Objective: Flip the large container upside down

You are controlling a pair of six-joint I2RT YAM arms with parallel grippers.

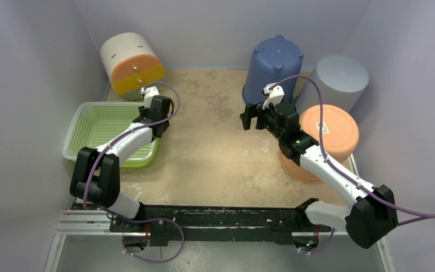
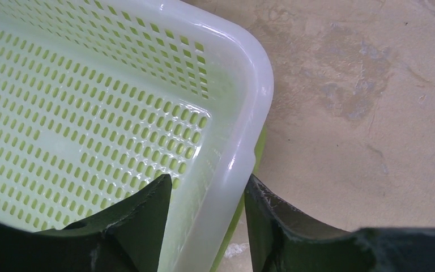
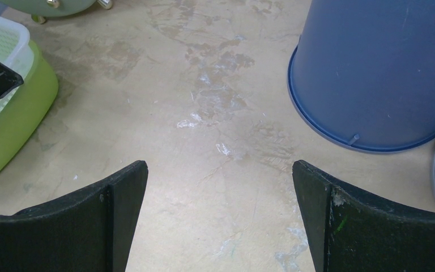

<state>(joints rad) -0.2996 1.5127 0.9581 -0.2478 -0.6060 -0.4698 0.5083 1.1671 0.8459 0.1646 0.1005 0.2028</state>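
Left of the top view, the perforated pale-green plastic basket (image 1: 99, 133) sits on the scuffed beige table (image 1: 215, 153). The left gripper (image 1: 145, 119) is closing around its glossy rim, clear only in its wrist view. The right gripper (image 1: 249, 118) gapes wide, holding nothing, beside a smooth blue upturned bucket (image 1: 273, 68).

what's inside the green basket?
A white perforated basket is nested in the green basket; the left gripper is closing around their right rim. The visible mesh holds nothing loose. In the top view the left arm covers the near left part and middle.
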